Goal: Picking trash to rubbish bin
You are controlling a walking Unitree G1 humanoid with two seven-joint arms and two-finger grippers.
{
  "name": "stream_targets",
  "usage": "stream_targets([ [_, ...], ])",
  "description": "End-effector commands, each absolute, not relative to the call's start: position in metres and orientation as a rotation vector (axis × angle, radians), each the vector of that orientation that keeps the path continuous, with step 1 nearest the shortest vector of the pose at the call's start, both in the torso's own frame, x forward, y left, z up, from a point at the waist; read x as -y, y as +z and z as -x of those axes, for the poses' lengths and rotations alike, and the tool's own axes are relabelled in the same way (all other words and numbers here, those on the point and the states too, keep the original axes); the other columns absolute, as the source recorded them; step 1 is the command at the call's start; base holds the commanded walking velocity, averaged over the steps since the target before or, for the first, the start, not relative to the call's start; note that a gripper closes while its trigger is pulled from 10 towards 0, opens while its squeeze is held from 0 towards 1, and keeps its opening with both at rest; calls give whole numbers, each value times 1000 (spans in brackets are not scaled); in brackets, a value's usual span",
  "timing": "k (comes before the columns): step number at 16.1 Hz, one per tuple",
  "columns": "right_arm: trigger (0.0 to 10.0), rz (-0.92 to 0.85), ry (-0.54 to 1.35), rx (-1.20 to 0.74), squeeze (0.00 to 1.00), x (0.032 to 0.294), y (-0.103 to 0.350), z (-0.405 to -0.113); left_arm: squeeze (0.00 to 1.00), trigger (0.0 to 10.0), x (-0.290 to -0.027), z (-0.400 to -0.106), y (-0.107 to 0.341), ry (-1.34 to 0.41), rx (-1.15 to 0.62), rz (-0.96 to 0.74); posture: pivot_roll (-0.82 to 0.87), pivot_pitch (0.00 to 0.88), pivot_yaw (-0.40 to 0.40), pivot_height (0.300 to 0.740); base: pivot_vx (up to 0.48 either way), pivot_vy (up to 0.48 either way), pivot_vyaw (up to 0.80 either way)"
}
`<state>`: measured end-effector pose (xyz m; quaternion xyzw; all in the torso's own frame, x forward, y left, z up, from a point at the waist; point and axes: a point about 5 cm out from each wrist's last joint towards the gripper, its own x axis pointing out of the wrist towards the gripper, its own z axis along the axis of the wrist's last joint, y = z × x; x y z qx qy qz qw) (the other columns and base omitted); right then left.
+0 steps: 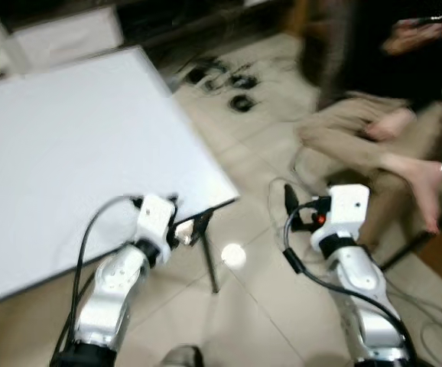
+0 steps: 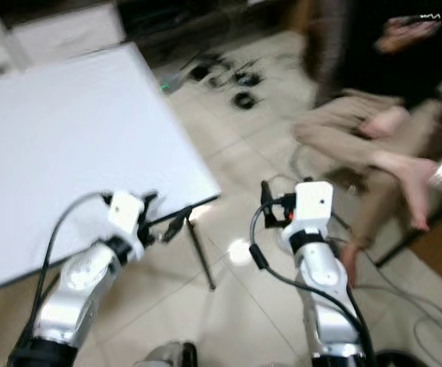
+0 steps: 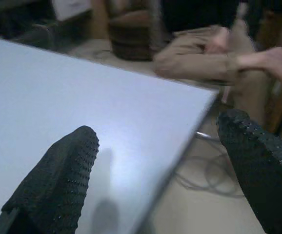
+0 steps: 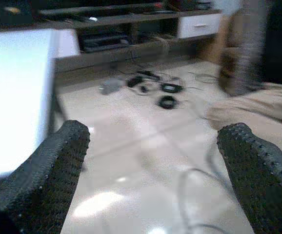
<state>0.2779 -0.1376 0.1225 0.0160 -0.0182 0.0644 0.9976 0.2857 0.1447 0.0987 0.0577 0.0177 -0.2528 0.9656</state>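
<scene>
Both jaws gape wide and empty: our left gripper [image 3: 155, 161] hovers over the white table [image 1: 68, 138] corner, right gripper [image 4: 153, 165] beside it, presumably scouting trash.

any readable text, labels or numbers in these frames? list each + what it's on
None readable.
White table: bare top, no print.
White wrist housings of the left gripper and right gripper: no legible marking; frames are motion-blurred.
Dark cables and small devices on the floor: too small and blurred to read.
Seated person holds something dark up by the frame's top edge; no text can be made out.
</scene>
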Motion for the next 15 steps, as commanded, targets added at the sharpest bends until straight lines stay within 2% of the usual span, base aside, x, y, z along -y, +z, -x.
stream_targets([
  [1,10000,-31,135,45,0,137,124,-276,0,10000,-144,-285,106,-506,-6,-108,-23,138,48,740,0,0,756],
  [5,10000,-19,128,61,0,142,129,-275,0,10000,-142,-292,137,-442,117,-101,-26,139,46,740,0,0,756],
  [12,10000,-18,123,51,0,144,127,-275,0,10000,-148,-295,130,-377,55,-79,-29,140,42,740,0,0,755],
  [14,10000,-26,105,41,0,145,126,-275,0,10000,-149,-297,129,-368,40,-78,-29,140,41,740,0,0,0],
  [15,10000,-36,89,36,0,147,125,-276,0,10000,-149,-298,130,-368,36,-78,-29,140,41,740,0,480,0],
])
